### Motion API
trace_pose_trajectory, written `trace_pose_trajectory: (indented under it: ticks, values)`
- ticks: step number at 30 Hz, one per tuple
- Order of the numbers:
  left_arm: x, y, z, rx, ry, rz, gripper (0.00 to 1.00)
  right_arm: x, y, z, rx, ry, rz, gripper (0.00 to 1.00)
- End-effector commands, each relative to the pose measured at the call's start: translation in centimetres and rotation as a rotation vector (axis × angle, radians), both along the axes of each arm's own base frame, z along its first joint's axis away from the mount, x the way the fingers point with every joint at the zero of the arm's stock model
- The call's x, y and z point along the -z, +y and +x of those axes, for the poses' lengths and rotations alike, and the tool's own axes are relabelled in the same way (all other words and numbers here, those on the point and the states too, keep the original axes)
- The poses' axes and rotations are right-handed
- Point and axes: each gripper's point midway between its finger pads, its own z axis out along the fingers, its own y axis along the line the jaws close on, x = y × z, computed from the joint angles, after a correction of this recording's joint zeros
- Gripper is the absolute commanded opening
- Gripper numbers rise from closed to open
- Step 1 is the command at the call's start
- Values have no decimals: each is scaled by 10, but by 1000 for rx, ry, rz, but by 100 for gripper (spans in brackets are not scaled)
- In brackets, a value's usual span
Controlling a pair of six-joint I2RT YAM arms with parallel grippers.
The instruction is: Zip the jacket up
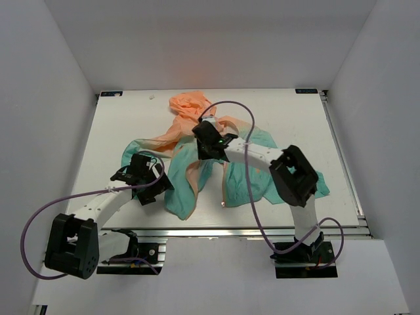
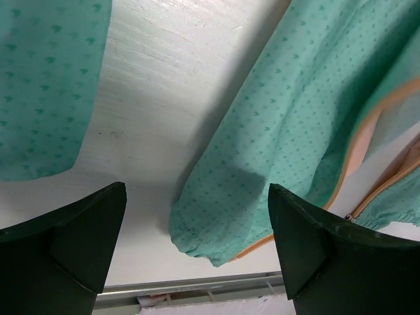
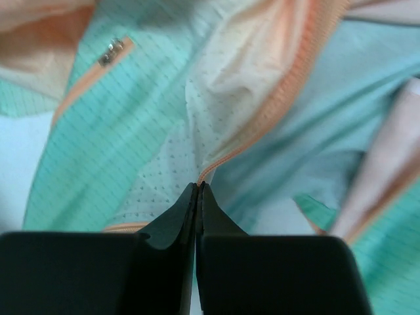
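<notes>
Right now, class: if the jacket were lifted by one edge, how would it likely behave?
Probably floppy: the jacket lies in loose crumpled folds, so it would drape and trail. Likely light, since the fabric looks thin. It seems smooth, so it may slip from the narrow pinch of the right tool by the zipper.

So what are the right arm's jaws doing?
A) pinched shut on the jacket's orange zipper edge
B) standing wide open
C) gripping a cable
A: the right arm's jaws are closed together, with the orange zipper edge of the jacket running right into their tips.
</notes>
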Motion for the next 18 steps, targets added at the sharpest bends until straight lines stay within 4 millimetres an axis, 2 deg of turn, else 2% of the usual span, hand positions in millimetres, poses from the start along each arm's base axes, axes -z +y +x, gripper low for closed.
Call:
trace_pose_trajectory:
  ticks: [1, 3, 6, 10, 13, 14, 18]
  values:
    - [-15, -6, 5, 42, -46, -15, 98, -24, -5, 4, -113, -57, 133, 0]
    - [-17, -12, 3, 72, -42, -41, 98, -13, -16, -2, -152, -48, 123, 0]
    - [-21, -17, -1, 106, -33, -64, 98, -1, -28, 7, -177, -42, 95, 0]
    - [-27, -14, -3, 110, -37, -44, 98, 11, -54, 24, -170, -44, 39, 0]
    - [-31, -11, -5, 108, -45, -30, 98, 6, -69, 33, -169, -73, 25, 0]
    - [-32, -11, -6, 114, -43, -28, 98, -2, -70, 36, -164, -95, 39, 0]
    - [-31, -9, -7, 113, -33, -18, 98, -8, -89, 49, -144, -159, -45, 0]
